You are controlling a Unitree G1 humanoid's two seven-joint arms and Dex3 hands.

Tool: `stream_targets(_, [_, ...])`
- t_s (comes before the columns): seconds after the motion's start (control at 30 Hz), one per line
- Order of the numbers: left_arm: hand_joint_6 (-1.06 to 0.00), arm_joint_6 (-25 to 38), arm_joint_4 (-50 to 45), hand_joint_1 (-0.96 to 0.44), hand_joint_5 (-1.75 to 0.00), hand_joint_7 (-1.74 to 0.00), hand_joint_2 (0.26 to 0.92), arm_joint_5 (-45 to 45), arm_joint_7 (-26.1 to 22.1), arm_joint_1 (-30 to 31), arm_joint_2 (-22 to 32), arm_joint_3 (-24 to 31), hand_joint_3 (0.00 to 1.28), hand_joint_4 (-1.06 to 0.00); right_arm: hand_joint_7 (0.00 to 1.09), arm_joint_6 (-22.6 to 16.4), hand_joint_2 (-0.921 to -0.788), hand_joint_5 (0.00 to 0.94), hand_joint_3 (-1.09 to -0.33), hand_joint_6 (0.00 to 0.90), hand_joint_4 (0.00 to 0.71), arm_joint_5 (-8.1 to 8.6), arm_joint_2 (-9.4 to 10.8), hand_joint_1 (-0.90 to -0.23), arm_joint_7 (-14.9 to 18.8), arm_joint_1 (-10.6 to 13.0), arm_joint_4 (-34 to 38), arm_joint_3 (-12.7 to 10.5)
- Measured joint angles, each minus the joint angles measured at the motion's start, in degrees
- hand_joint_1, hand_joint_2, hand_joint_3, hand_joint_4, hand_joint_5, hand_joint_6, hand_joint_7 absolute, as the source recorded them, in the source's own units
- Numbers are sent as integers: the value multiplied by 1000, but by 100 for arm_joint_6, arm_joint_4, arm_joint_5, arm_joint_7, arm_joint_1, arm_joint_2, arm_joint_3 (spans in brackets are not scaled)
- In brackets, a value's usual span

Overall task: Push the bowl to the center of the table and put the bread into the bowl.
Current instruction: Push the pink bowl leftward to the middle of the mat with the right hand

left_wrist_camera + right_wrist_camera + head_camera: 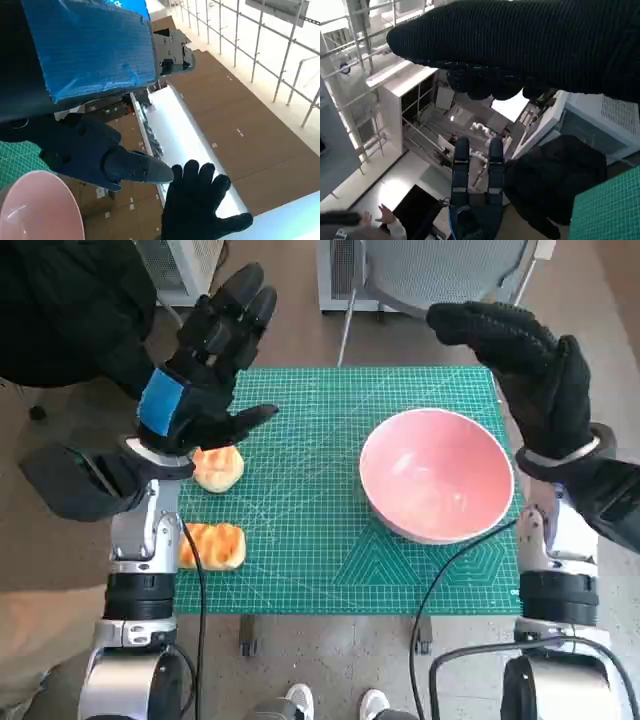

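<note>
Resting on the green cutting mat [300, 530] that covered the desk, the pink bowl [437, 475] sat toward the right side, empty. Two pieces of bread lay at the mat's left edge: one bread roll [218, 467] just under the left hand [205, 360], the other bread piece [212, 545] nearer the robot beside the left forearm. Both hands were raised above the desk, holding nothing; the left hand's fingers were spread, and the right hand [530, 365] hung open beyond the bowl's right rim.
</note>
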Motion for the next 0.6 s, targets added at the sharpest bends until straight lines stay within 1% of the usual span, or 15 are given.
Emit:
stream_targets(0.37, [-3,33,0,-511,-1,-335,921,-19,-57,0,1,4,140,-38,1,-4,-921,0,-789,212,164,-11,-14,-692,-14,0,1,17])
stream_targets(0.53, [-6,61,0,-512,-1,-337,921,-26,-80,0,2,7,140,-39,0,-8,-921,0,-789,212,160,-87,-21,-697,-22,0,2,35])
stream_targets(0.6, [-7,66,0,-513,-1,-338,921,-31,-91,0,2,8,139,-40,0,-8,-921,0,-789,212,159,-93,-22,-697,-22,0,2,36])
